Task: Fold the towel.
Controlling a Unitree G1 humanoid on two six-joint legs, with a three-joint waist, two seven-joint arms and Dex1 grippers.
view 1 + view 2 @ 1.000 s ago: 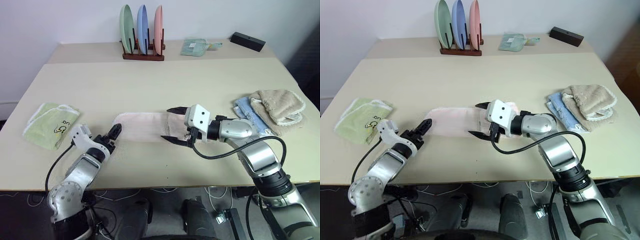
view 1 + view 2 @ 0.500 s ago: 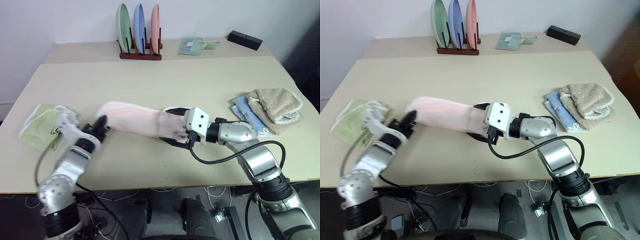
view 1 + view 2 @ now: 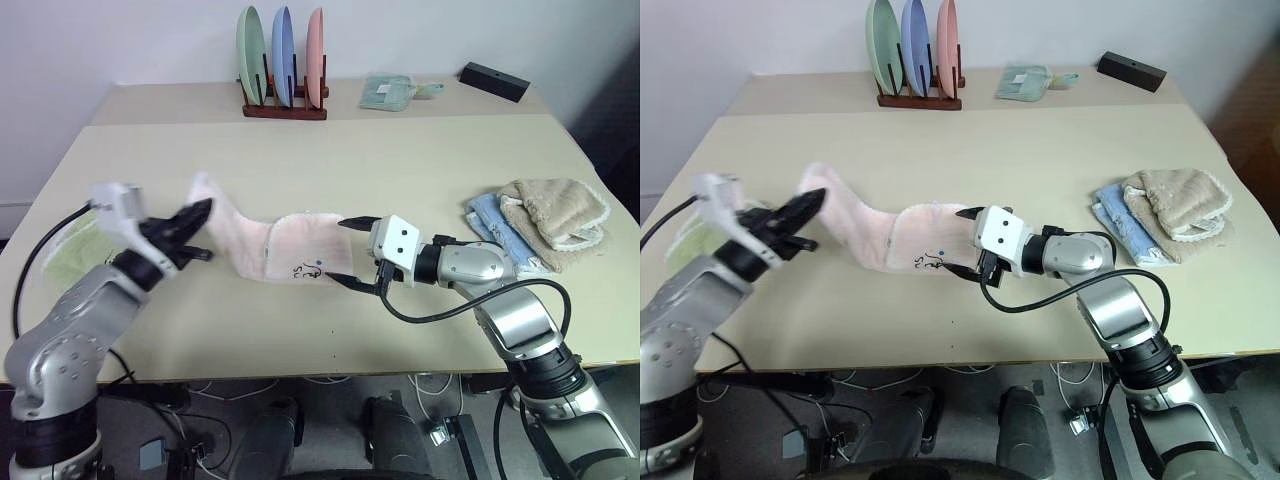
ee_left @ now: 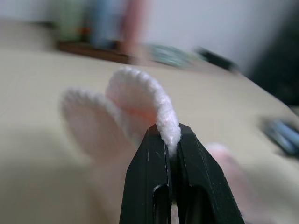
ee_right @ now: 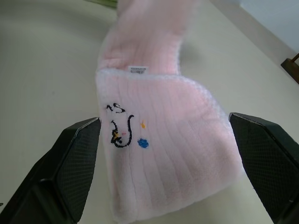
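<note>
The pale pink towel (image 3: 290,245) stretches across the near middle of the table. Its left end is raised off the surface, and my left gripper (image 3: 200,215) is shut on that end. In the left wrist view the two black fingers (image 4: 149,163) pinch the towel's folded edge (image 4: 166,126). The right end lies flat, showing a dark embroidered logo (image 5: 122,131) and a small white label. My right gripper (image 3: 342,252) stands open around that end, one finger (image 5: 70,163) on each side, not gripping it.
A light green towel (image 3: 60,262) lies at the left edge, partly behind my left arm. Beige (image 3: 555,212) and blue (image 3: 492,225) cloths sit at the right. At the back stand a plate rack (image 3: 285,65), a small green dustpan (image 3: 390,92) and a black box (image 3: 495,82).
My left gripper shut on the towel's left end and rose with it, pulling that end up and to the left. The logo side now shows. The right gripper kept still and open.
</note>
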